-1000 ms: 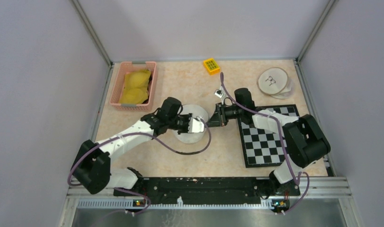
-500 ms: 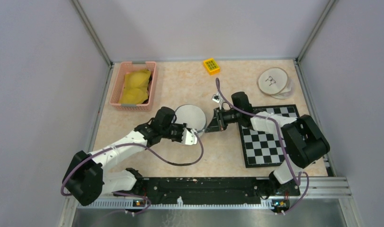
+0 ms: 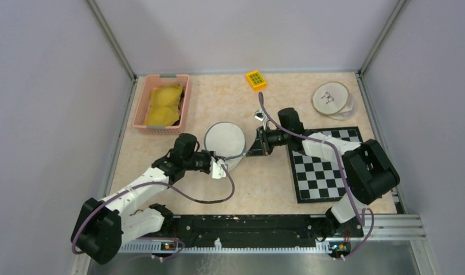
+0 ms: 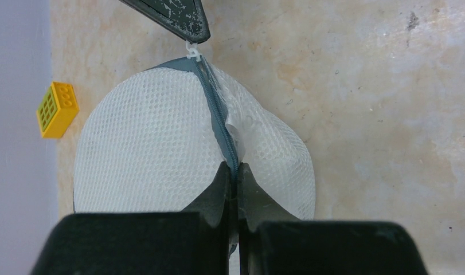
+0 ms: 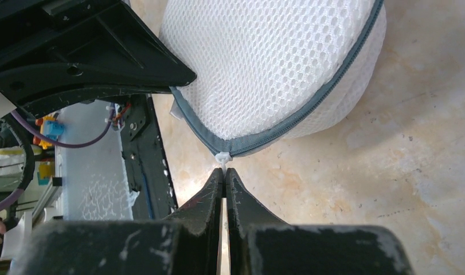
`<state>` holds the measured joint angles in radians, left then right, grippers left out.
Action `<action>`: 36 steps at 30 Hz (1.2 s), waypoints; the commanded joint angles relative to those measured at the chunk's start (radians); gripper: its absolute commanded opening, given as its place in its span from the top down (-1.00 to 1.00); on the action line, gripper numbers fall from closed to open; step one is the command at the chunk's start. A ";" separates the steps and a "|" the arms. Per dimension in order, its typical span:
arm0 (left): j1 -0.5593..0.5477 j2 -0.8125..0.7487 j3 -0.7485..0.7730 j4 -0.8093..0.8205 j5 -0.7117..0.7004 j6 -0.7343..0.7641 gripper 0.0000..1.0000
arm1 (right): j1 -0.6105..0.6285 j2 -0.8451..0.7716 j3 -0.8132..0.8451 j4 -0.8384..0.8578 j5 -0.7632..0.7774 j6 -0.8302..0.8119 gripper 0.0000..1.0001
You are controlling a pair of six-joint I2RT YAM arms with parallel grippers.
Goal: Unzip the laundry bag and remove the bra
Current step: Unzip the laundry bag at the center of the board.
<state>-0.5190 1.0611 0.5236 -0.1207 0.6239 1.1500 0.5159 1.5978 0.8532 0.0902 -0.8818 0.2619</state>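
- Left gripper [image 4: 233, 172]: jaws drawn narrow, pinching the grey zip band of the laundry bag [image 4: 155, 154] on its near side; right gripper [image 5: 224, 173]: jaws pressed together on the white zip pull [image 5: 222, 156] at the bag's right edge
- table [image 3: 276, 189]: beige and speckled; the bag sits near its middle, between the two grippers
- checkerboard [image 3: 319, 177]: flat on the table at the right, partly under the right arm
- pink basket [image 3: 140, 106]: at the far left, holding yellow padded fabric [image 3: 164, 106]; well apart from the bag
- laundry bag: round, domed, white mesh; what lies inside cannot be made out through the mesh
- round whitish laundry bags: stacked at the far right
- yellow block [image 3: 256, 79]: near the far edge, beyond the bag
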 commanded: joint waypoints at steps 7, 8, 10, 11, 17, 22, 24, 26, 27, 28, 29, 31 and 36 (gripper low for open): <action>0.039 -0.012 0.169 -0.184 0.161 -0.084 0.03 | 0.020 -0.064 0.008 0.084 -0.030 0.080 1.00; 0.035 -0.025 0.181 -0.200 0.160 -0.116 -0.10 | 0.027 -0.065 0.004 0.096 -0.035 0.087 1.00; 0.036 -0.042 0.207 -0.224 0.145 -0.192 -0.29 | 0.035 -0.062 0.003 0.113 -0.041 0.098 1.00; 0.036 -0.047 0.235 -0.246 0.136 -0.242 -0.35 | 0.039 -0.059 0.004 0.122 -0.041 0.105 1.00; 0.036 0.014 0.401 -0.378 0.079 -0.558 -0.97 | 0.054 -0.012 0.025 0.132 -0.052 0.118 1.00; 0.037 0.042 0.458 -0.362 0.071 -0.731 -0.97 | 0.056 0.015 0.046 0.132 -0.058 0.133 1.00; 0.037 0.081 0.481 -0.376 0.091 -0.756 -0.98 | 0.056 0.021 0.051 0.134 -0.059 0.140 1.00; 0.038 0.132 0.517 -0.440 0.135 -0.728 -0.97 | 0.057 0.020 0.051 0.148 -0.060 0.154 1.00; 0.037 0.150 0.528 -0.462 0.142 -0.724 -0.97 | 0.057 0.020 0.050 0.155 -0.060 0.159 1.00; 0.037 0.165 0.532 -0.474 0.158 -0.725 -0.97 | 0.059 0.021 0.049 0.163 -0.059 0.168 1.00; 0.038 0.178 0.536 -0.498 0.191 -0.698 -0.97 | 0.059 0.024 0.049 0.170 -0.062 0.178 1.00; 0.037 0.186 0.526 -0.478 0.229 -0.679 -0.97 | 0.062 0.031 0.049 0.183 -0.065 0.195 1.00; 0.035 0.170 0.454 -0.364 0.192 -0.616 -0.97 | 0.067 0.040 0.053 0.195 -0.071 0.224 1.00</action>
<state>-0.4824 1.2583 1.0119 -0.5629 0.7952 0.4904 0.5678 1.6222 0.8593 0.2283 -0.9314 0.4553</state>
